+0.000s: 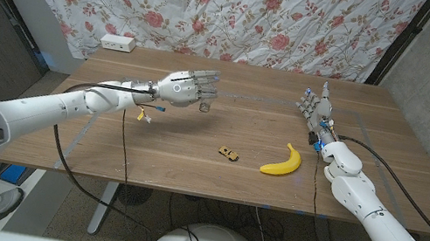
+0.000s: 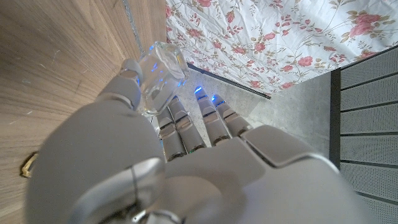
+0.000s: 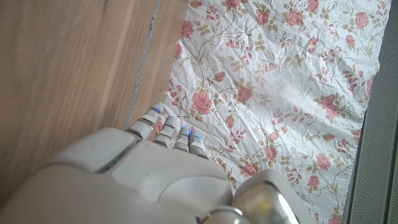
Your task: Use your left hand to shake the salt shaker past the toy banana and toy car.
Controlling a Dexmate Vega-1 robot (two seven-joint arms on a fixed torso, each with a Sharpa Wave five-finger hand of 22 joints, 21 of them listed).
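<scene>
Your left hand [image 1: 187,87] grips the clear salt shaker [image 1: 206,105] at the table's far side — beyond the toy car [image 1: 229,151] and toy banana [image 1: 282,161]. The shaking is still to do. Your right hand [image 1: 317,106] waits open — fingers apart.

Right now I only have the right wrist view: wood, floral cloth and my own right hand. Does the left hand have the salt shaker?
Observer: Yes, the left hand grips the salt shaker, a clear glass one, by its fingers.
Operator: Is it on the table?
Observer: The head view shows it at the fingertips well above the table, not touching it.
Operator: Where are the toys?
Observer: The toy car lies just left of the toy banana, both nearer the robot than the shaker.
</scene>
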